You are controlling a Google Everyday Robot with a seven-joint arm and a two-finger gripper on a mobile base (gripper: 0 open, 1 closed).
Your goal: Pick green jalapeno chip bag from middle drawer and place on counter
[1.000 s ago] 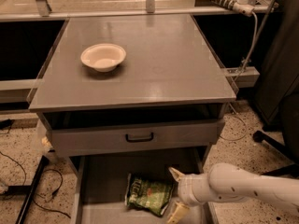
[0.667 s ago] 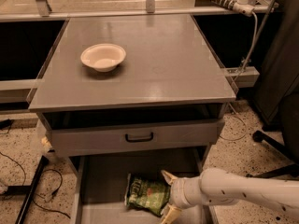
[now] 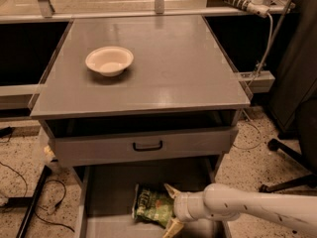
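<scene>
The green jalapeno chip bag [image 3: 150, 205] lies flat on the floor of the open middle drawer [image 3: 106, 195], at the bottom of the view. My gripper [image 3: 170, 208] comes in from the right on a white arm [image 3: 247, 209], low inside the drawer. Its two pale fingers [image 3: 171, 189] are spread open, one behind and one in front of the bag's right edge. The lower finger is partly cut off by the frame's bottom edge. The grey counter [image 3: 173, 73] is above the drawer.
A white bowl [image 3: 109, 60] stands on the counter's left rear. A shut grey drawer front with a black handle [image 3: 147, 146] sits just above the open drawer. Cables lie on the floor at left [image 3: 29, 192]. A chair base [image 3: 290, 165] stands at right.
My gripper has moved left along the drawer toward the bag, and its open fingers now sit at the bag's right edge. The bag has not moved.
</scene>
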